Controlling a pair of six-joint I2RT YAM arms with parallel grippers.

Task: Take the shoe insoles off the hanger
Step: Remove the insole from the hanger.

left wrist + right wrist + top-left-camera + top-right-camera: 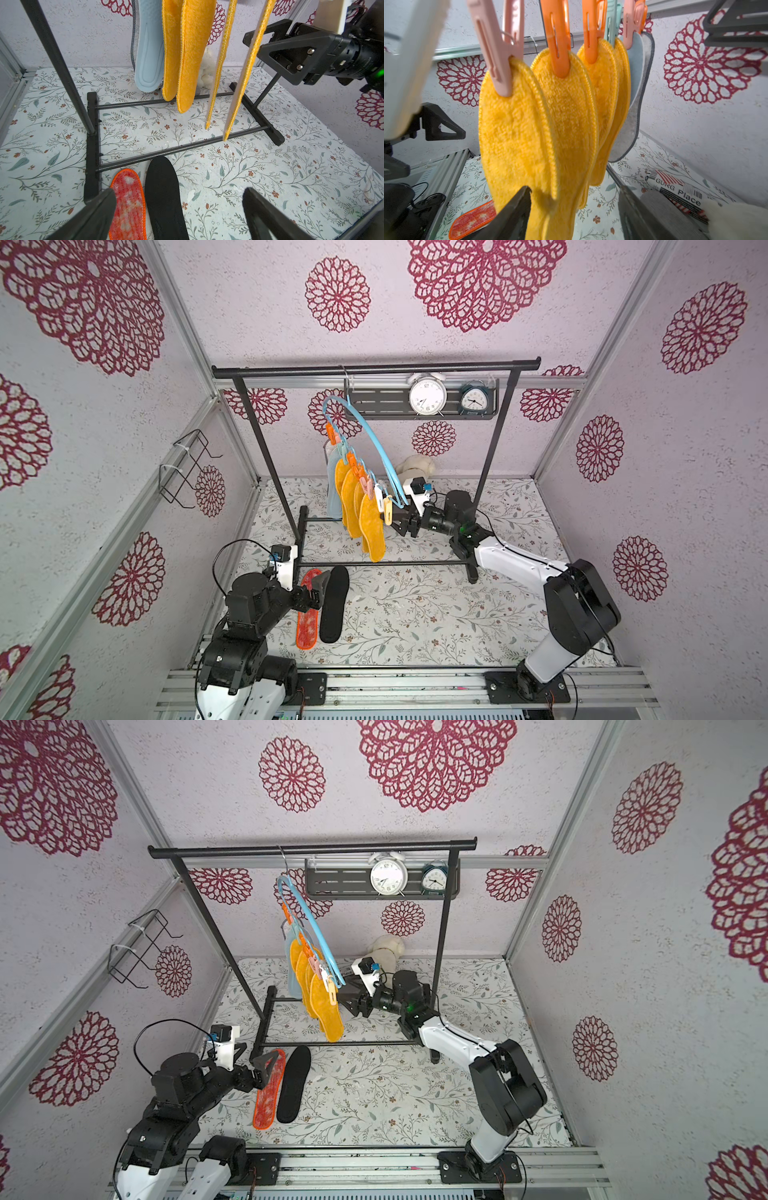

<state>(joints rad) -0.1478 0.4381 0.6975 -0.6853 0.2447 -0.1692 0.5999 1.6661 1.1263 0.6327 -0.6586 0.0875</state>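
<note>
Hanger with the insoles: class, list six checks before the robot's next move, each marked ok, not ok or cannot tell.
1. The right gripper is open, fingers either side of the nearest orange-yellow insole: ok.
2. Fingers pressing that insole: cannot tell.
3. The pink peg grips that insole: ok.
4. The left gripper is open and empty: ok.
5. The red insole and black insole lie flat on the table: ok.
6. The hanger is hooked on the rack bar: ok.
</note>
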